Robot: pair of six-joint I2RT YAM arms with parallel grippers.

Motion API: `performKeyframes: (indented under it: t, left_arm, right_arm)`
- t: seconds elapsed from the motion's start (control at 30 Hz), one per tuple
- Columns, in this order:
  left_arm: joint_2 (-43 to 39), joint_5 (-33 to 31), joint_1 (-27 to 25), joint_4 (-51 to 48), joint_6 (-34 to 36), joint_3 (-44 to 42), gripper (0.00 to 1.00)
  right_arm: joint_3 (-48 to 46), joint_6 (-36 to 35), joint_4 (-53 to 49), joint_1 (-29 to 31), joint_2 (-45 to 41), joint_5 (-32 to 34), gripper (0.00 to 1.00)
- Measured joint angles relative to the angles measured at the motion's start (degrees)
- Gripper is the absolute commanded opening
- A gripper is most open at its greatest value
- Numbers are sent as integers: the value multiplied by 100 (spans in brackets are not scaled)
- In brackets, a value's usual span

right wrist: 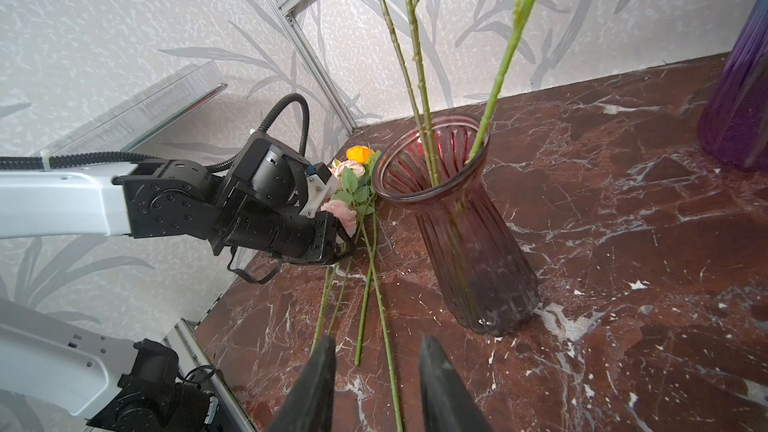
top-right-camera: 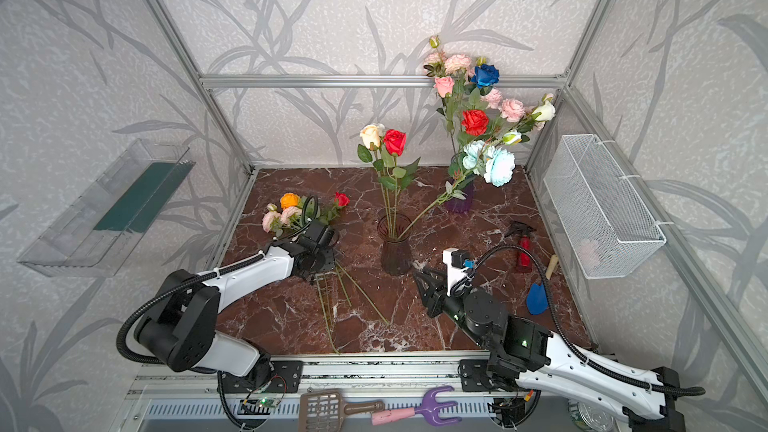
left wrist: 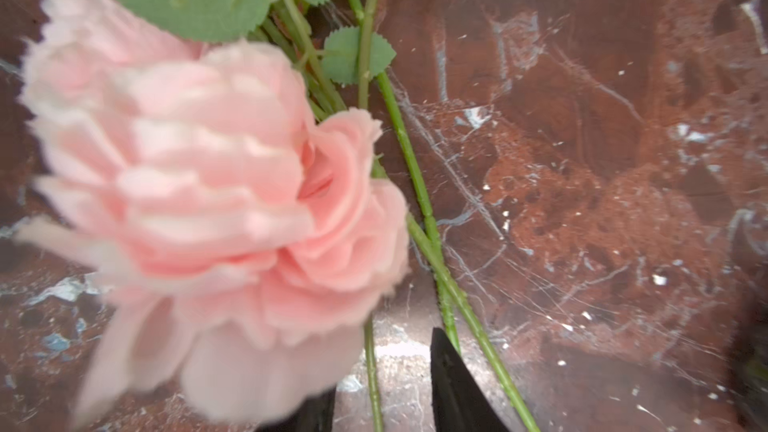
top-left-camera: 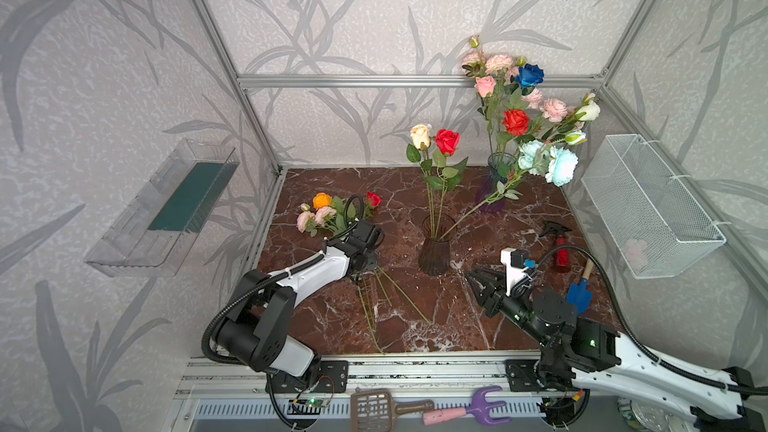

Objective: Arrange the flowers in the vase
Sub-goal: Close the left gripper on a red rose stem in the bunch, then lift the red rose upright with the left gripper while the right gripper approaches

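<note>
On the table [top-left-camera: 457,338], the central vase [top-left-camera: 434,251] could tip if the empty, spread right gripper [right wrist: 377,338] nearby nudges it, and the loose flowers [top-left-camera: 324,216] at the left edge may tangle and drag when the left gripper [left wrist: 380,363], jaws apart astride a stem [left wrist: 371,367], closes.

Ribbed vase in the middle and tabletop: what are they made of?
Ribbed smoky-pink vase looks like glossy tinted glass: stems show through its wall. Reddish-brown tabletop looks like polished marble, or a marble print: white veins, bright reflections.
</note>
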Motion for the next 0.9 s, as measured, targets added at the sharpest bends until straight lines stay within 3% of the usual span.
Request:
performKeyframes:
  t: [0.2, 0.37, 0.47, 0.9]
  left_arm:
    - [570, -94, 0, 0, 50, 26, 32]
    - [691, -170, 0, -2, 79, 199, 9]
    - [634, -166, 0, -87, 149, 282, 1]
    - [-1152, 160, -4, -433, 636, 1318, 0]
  right_arm:
    - [-28, 0, 13, 0, 35, 2, 36]
    - [-72, 2, 7, 0, -57, 44, 36]
    - [-72, 0, 2, 0, -101, 46, 36]
    - [-46, -46, 2, 0, 50, 81, 36]
